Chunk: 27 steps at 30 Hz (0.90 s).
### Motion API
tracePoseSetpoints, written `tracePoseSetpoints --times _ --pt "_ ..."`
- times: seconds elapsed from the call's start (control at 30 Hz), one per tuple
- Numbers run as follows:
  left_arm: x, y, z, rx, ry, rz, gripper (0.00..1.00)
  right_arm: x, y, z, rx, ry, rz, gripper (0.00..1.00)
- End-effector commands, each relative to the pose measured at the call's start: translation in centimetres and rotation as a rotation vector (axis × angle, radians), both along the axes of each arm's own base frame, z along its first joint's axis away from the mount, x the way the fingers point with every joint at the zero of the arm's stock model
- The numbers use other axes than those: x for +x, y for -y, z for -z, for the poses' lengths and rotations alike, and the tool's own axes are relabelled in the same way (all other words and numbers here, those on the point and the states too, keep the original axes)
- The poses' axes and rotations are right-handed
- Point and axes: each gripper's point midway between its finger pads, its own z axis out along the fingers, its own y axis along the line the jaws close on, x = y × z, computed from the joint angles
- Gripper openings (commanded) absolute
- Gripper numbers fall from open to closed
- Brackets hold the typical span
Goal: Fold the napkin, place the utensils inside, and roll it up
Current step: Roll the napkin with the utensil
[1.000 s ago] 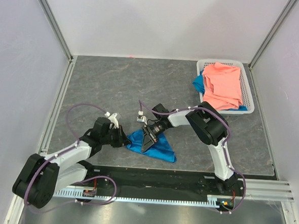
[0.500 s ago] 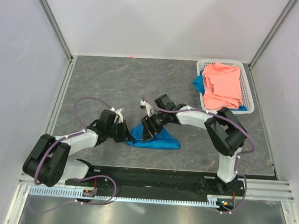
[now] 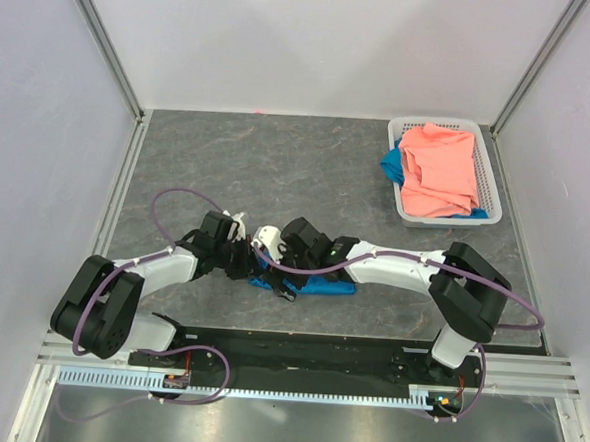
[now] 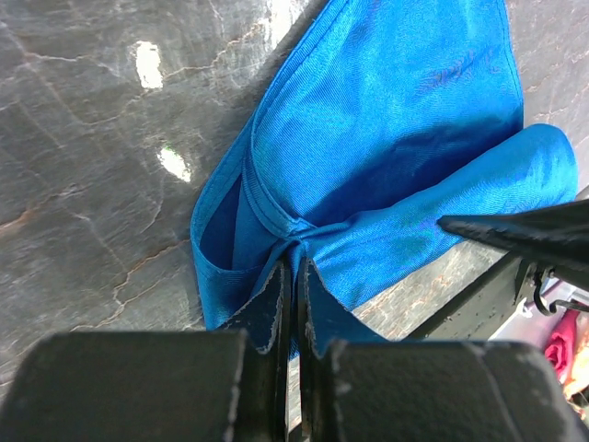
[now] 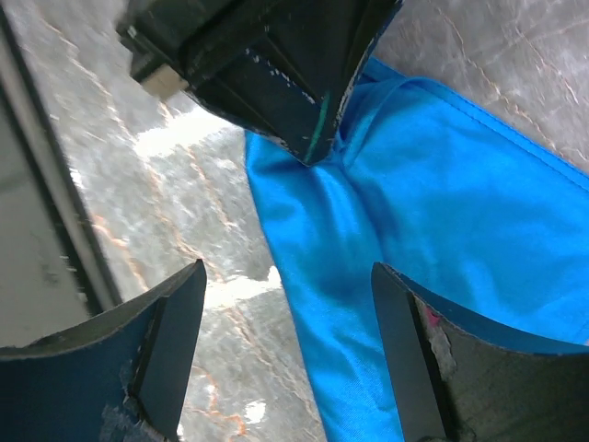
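Observation:
The bright blue napkin (image 3: 321, 284) lies in a broad triangle, its near edge folded over, on the grey table in front of the arm bases. My left gripper (image 3: 246, 267) is shut on its left corner; the left wrist view shows the cloth (image 4: 396, 138) pinched between the closed fingertips (image 4: 276, 290). My right gripper (image 3: 279, 282) is open and empty, low over the same left end. In the right wrist view its spread jaws (image 5: 287, 269) straddle the napkin's edge (image 5: 442, 212), just in front of the left gripper (image 5: 276, 64). The black utensil is out of view.
A white basket (image 3: 393, 182) stands at the back right, holding a salmon-pink cloth (image 3: 440, 168) with a blue scrap (image 3: 390, 165) beneath it. Both arms crowd together at the napkin. A black rail runs along the near table edge (image 3: 307, 352).
My right gripper has turned and opened and now sits at the napkin's left end beside the left gripper. The napkin is still a broad triangle, its back part now hidden by the right arm.

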Motion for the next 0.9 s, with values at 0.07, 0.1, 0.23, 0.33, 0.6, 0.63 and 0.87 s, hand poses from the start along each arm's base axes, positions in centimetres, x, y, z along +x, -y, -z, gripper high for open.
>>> tracePoseSetpoints --times 0.07,0.1,0.23,0.33,0.6,0.63,0.87 --pt "-0.9 -0.3 0.6 0.031 -0.053 0.020 0.02 1.0 0.5 1.9 -0.090 0.100 0.001 0.78" --pt "-0.8 -0.4 0.6 0.032 -0.049 0.017 0.02 0.9 0.5 2.0 -0.098 0.098 -0.003 0.76" --pt "-0.8 -0.4 0.5 0.031 -0.050 0.017 0.02 0.4 0.7 3.5 -0.127 0.070 -0.022 0.70" --pt "-0.8 -0.3 0.5 0.030 -0.050 0.018 0.02 0.2 0.8 4.1 -0.140 0.057 -0.028 0.64" --pt "0.8 0.0 -1.4 0.016 0.046 0.014 0.39 -0.6 2.3 6.3 -0.214 0.010 -0.011 0.36" --pt "1.5 -0.3 -1.9 0.036 0.069 -0.007 0.44 -0.8 2.3 6.4 -0.212 -0.009 -0.013 0.34" --pt "2.6 -1.7 -3.4 0.116 0.135 -0.048 0.60 -3.1 2.6 7.3 -0.242 -0.165 -0.035 0.31"
